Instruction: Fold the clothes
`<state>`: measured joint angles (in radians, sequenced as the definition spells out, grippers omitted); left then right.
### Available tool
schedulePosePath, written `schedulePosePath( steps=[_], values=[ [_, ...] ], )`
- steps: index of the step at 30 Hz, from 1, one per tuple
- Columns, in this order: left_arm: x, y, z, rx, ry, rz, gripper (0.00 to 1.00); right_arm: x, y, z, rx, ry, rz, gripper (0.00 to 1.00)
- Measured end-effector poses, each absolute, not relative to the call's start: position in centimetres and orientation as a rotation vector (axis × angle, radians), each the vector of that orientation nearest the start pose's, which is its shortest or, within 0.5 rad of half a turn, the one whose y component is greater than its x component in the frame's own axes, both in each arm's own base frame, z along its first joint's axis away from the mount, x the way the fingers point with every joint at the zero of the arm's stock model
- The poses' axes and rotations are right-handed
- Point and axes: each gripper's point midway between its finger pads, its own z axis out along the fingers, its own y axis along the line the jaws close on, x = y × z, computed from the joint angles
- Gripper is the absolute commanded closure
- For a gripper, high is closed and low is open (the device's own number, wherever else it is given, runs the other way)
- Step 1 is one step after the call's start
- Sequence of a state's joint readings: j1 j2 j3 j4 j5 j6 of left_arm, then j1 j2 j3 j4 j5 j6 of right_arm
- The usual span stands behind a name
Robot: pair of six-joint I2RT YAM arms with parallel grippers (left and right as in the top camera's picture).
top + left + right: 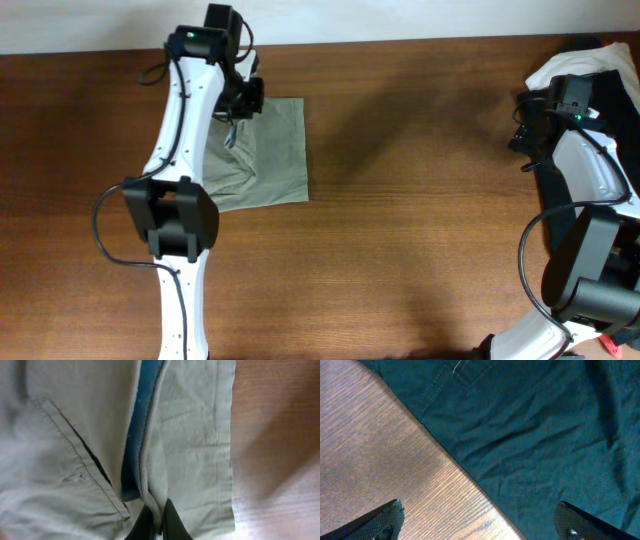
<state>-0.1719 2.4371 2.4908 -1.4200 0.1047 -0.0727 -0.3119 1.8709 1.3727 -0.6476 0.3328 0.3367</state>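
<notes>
Pinching the one khaki garment (275, 150), the left pincer (156, 512) sits closed.

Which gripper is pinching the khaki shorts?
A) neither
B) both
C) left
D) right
C: the left gripper is shut on a fold of the shorts, while the right gripper hangs open over the dark garment.
</notes>
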Motion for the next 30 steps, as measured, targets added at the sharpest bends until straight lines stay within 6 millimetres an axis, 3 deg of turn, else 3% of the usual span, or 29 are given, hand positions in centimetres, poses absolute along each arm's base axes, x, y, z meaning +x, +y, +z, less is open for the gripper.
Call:
schedulePosePath(
  steps=[8,18,22,27,29,30],
  values=[
    [50.0,-12.8,8.4,0.212,2.994,-0.246,1.00,40.1,-18.8,8.6,0.946,2.509,-0.443,0.01],
    [48.8,-15.7,8.5,0.268,3.011,-0.378,0.99,40.1,-18.8,8.6,0.946,2.510,-0.443,0.01],
    [48.6,-16.0,8.5,0.277,3.015,-0.384,0.94,40.1,-18.8,8.6,0.945,2.510,-0.443,0.01],
    [48.0,-16.7,8.1,0.284,3.038,-0.430,1.00,40.1,-18.8,8.6,0.946,2.509,-0.443,0.01],
    [47.6,-17.5,7.5,0.294,3.055,-0.484,0.99,40.1,-18.8,8.6,0.946,2.510,-0.443,0.01],
    [47.4,-18.1,7.2,0.303,3.062,-0.515,0.93,40.1,-18.8,8.6,0.946,2.509,-0.443,0.01]
  ],
)
